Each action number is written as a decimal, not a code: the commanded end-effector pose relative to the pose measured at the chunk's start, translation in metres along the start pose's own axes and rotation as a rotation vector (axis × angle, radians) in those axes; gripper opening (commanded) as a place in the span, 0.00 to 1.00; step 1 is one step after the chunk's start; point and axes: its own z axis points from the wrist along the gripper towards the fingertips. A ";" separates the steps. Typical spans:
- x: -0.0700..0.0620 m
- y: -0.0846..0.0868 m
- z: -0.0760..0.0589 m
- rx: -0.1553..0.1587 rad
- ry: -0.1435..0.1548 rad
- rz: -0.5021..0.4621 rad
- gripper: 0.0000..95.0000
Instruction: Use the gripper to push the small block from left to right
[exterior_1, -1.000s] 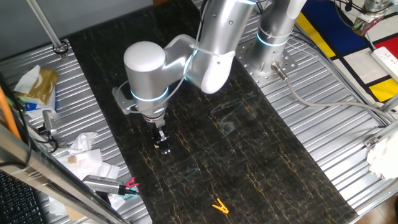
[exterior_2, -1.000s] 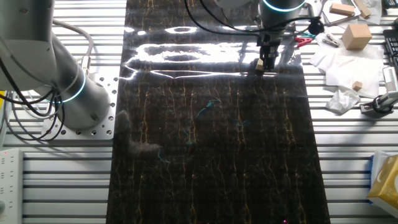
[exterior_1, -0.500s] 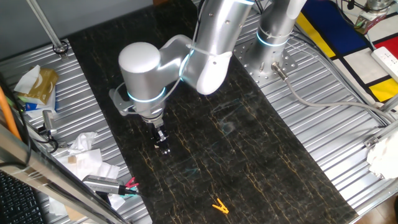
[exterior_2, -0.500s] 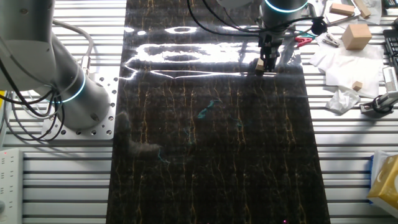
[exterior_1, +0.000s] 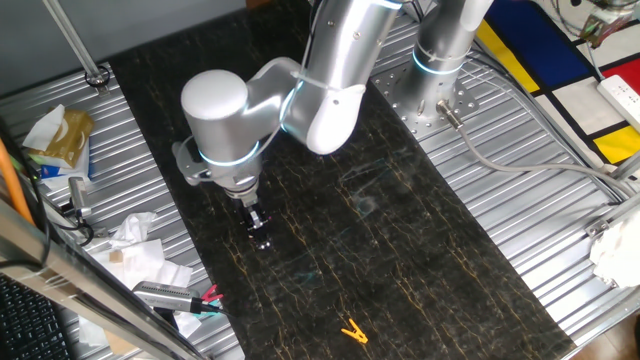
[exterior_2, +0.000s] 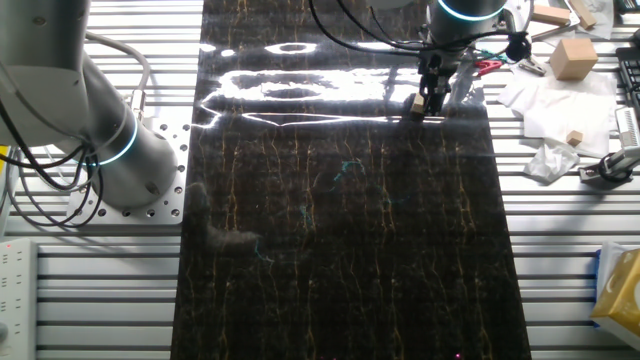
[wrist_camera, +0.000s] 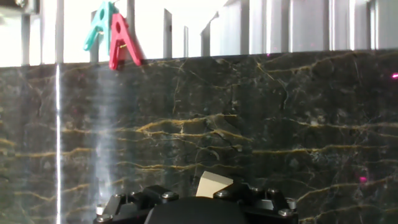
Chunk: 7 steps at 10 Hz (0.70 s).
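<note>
Covering the middle of the table (exterior_1: 560, 215), a dark marble-look slab (exterior_2: 340, 250) is the landmark here. Arm (exterior_1: 300, 90) reaches from its base (exterior_1: 440, 60) off the slab's far edge, out over the slab, wrist pointing down near the slab's cluttered side. Second silver arm (exterior_2: 70, 100) sits off the slab's opposite side in the other fixed view.

Gripper (exterior_2: 432, 100) is down at the slab surface, close to the slab edge that borders the clutter. Fingers look near-together, but whether they're fully closed I cannot tell; nothing is held between them.

Block (exterior_2: 415, 103) sits on the slab, touching or just beside the gripper tip. Hand view shows the block (wrist_camera: 211, 185) right at the finger housing, slab stretching ahead of it. In one fixed view the gripper (exterior_1: 262, 235) hides it.

Off the slab: crumpled paper (exterior_1: 140, 250), a wooden box (exterior_2: 572, 58), red clip (wrist_camera: 122, 42) and teal clip (wrist_camera: 99, 25) at the slab edge. Yellow clip (exterior_1: 352, 331) lies on the slab, well apart from the gripper.
</note>
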 end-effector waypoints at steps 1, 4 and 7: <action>0.000 0.001 0.001 -0.009 -0.002 0.025 0.80; 0.000 0.001 0.001 -0.009 -0.002 0.038 0.80; 0.000 0.001 0.001 -0.015 -0.005 0.034 0.80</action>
